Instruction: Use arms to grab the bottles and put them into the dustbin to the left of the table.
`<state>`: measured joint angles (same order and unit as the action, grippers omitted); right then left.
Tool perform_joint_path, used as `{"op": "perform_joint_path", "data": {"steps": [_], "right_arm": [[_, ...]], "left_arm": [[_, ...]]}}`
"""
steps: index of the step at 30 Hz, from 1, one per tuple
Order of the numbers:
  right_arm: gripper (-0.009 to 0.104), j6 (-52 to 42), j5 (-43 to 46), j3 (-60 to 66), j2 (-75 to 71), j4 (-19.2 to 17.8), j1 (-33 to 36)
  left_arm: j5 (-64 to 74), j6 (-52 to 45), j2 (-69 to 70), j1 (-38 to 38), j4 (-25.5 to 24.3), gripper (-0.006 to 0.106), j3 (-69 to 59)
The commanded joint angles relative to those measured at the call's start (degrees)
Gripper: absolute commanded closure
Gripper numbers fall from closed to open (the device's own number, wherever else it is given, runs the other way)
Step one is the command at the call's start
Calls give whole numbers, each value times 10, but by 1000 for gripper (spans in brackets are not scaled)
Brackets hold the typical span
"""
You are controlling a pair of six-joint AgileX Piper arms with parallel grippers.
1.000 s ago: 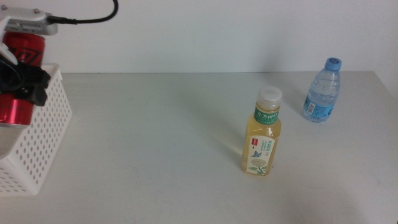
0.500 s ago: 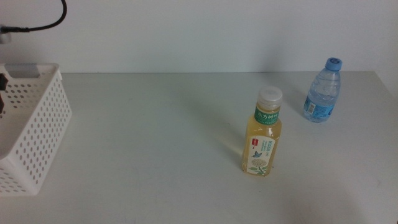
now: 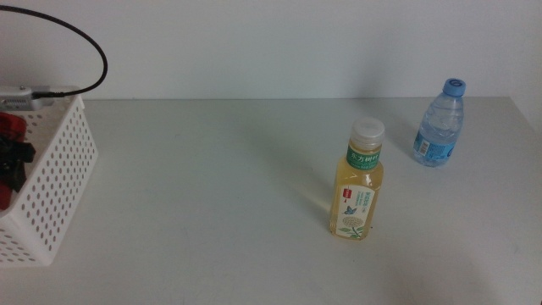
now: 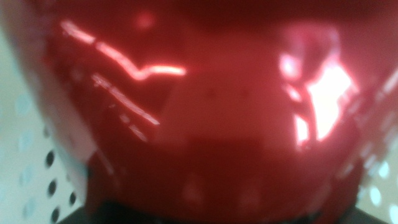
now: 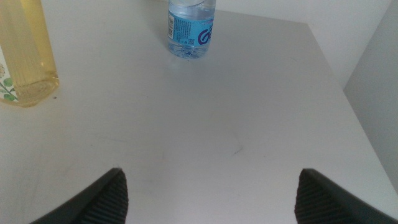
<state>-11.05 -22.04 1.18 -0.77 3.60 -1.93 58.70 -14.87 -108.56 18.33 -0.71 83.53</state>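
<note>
Can [image 4: 205, 118] fills left end effector [image 3: 12, 165].

The middle view looks down across the table [image 3: 212, 186]. The left wrist view presses against the red can [image 4: 199, 112]. The right wrist view shares the tea bottle [image 5: 22, 56] and water bottle [image 5: 189, 28].

red can [image 4: 205, 118], white perforated dustbin [image 3: 52, 182]

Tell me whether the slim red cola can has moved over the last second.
Yes. The slim red cola can, earlier raised above the white perforated basket's rim, now sits lower, inside it.
</note>
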Motion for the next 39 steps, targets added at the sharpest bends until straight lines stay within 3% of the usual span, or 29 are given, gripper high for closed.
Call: {"op": "perform_joint_path", "data": {"steps": [1, 9, 14, 17, 18, 25, 34, 39], "right_arm": [[8, -7, 36, -1, -13, -3, -3], [8, -7, 36, -1, -13, -3, -3], [8, -7, 36, -1, -13, -3, -3], [8, -7, 36, -1, -13, -3, -3], [8, -7, 36, -1, -13, -3, -3], [8, -7, 36, -1, -13, -3, -3], [8, -7, 36, -1, -13, -3, -3], [8, -7, 36, -1, -13, -3, -3]], "left_arm": [[-23, -1, 20, 2, 2, 102, 22], [-22, -22, -13, 1, 4, 102, 22], [-22, -35, -14, 1, 7, 90, 22], [-23, -35, -14, 1, 17, 73, 22], [-23, -35, -14, 1, 26, 58, 22], [-20, -47, -14, 0, 20, 7, 22], [86, -31, 5, 0, 15, 7, 74], [167, 3, 47, -8, 39, 14, 129]]}}
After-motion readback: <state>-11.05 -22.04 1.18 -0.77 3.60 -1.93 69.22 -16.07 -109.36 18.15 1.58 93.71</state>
